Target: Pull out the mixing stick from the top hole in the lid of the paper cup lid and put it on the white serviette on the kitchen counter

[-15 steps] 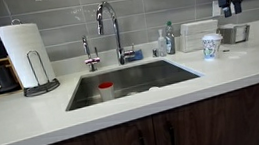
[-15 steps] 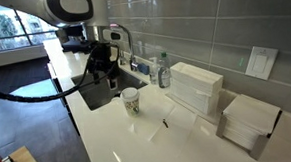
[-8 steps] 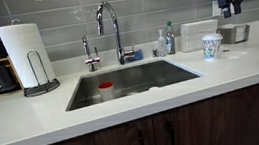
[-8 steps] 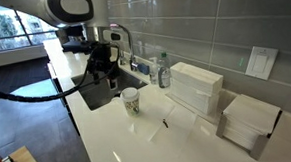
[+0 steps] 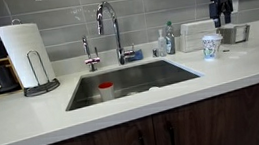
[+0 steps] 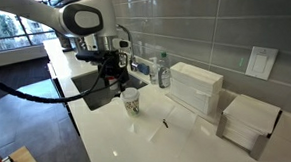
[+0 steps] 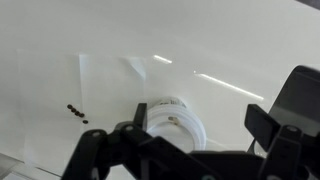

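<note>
The paper cup point(image 5: 212, 46) with a blue-green pattern and a white lid point(image 7: 175, 118) stands on the white kitchen counter point(image 5: 94, 112), to the right of the sink; it also shows in an exterior view point(image 6: 130, 100). No stick stands out of the lid. A small dark object point(image 6: 166, 121) lies at the edge of the thin white serviette point(image 7: 110, 75); in the wrist view it shows as dark dots point(image 7: 76, 111). My gripper point(image 7: 200, 140) is open and empty, hanging above the cup, a little to one side in both exterior views point(image 5: 223, 15) point(image 6: 117, 82).
The steel sink point(image 5: 155, 74) holds a red-topped container point(image 5: 105, 89), with a faucet point(image 5: 114, 29) behind. A paper towel roll point(image 5: 27, 56) stands at the far end. Soap bottles point(image 6: 163, 72) and white napkin boxes point(image 6: 196, 88) point(image 6: 250, 121) line the tiled wall.
The arm has swung over towards the cup and the gripper now hangs closer above it. The cup and the dark object have not moved.
</note>
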Robot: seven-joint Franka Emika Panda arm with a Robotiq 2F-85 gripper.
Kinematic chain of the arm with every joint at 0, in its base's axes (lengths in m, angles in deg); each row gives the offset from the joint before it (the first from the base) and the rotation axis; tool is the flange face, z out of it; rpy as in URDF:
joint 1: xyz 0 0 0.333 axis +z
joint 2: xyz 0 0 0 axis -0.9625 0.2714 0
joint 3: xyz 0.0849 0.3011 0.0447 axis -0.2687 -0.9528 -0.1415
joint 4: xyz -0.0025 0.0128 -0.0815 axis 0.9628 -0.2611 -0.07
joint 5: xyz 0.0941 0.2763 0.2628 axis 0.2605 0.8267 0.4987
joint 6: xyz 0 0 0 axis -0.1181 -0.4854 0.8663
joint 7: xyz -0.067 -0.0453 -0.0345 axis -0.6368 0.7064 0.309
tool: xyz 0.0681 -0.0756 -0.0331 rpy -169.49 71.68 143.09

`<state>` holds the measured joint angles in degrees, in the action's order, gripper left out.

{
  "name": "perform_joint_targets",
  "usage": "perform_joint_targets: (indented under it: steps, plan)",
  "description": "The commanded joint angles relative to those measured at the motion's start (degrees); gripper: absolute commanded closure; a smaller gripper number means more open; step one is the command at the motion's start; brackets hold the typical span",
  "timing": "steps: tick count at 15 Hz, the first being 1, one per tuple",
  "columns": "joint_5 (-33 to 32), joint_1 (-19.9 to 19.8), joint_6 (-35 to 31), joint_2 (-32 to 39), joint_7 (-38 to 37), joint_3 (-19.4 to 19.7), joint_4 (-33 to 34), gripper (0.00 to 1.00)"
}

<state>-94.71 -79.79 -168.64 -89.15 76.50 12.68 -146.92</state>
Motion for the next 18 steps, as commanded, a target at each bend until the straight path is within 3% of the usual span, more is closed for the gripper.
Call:
perform_joint_targets:
  steps: [1,6,9,15,18]
  plan:
    - [1.95,-0.60,-3.46,3.25,0.86,0.18,0.95,0.07]
    - [2.66,-1.25,-5.39,5.47,1.22,0.23,1.96,0.42]
    - [3.03,-1.69,-4.94,5.97,1.43,0.36,2.91,0.53]
    - [3.35,-2.51,-3.66,6.98,1.47,0.59,4.53,0.49]
    - [3.68,-2.59,-3.32,7.44,1.64,0.53,4.60,0.54]
